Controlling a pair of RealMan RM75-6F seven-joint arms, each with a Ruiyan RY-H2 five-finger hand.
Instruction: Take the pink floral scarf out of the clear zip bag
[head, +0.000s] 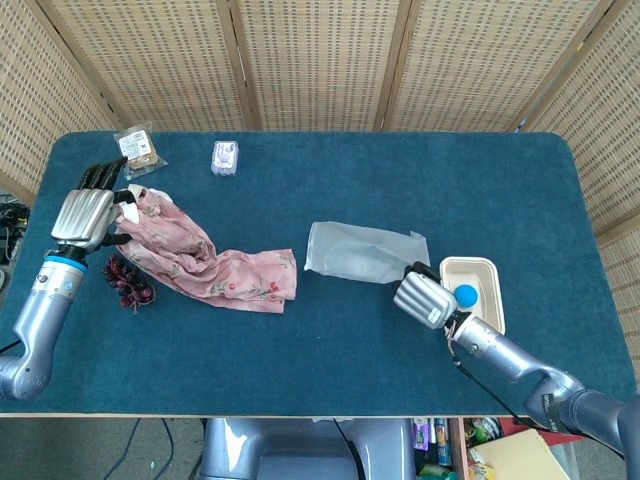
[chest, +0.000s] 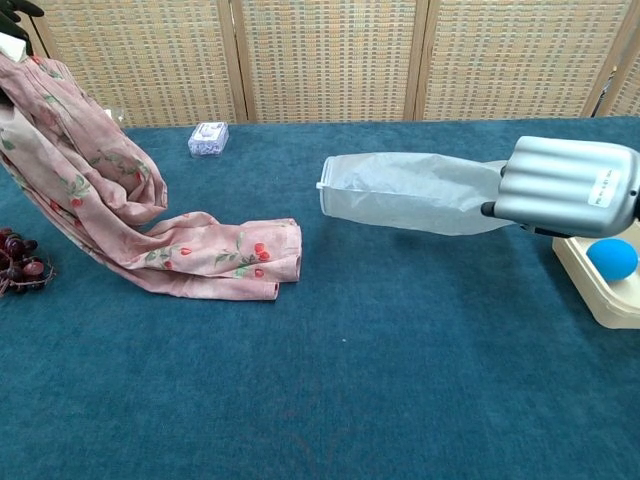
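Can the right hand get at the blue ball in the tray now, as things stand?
Probably not yet. The ball lies uncovered right beside the right hand, but its fingers grip the bag, so it would first have to let go of it.

Blue ball (head: 464, 295) in cream tray (head: 487, 325); grapes (head: 128, 281), snack packet (head: 136, 147), small purple packet (head: 225, 156).

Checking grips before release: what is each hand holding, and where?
Left hand grips the pink floral scarf by its upper end; right hand holds the clear zip bag by its closed end.
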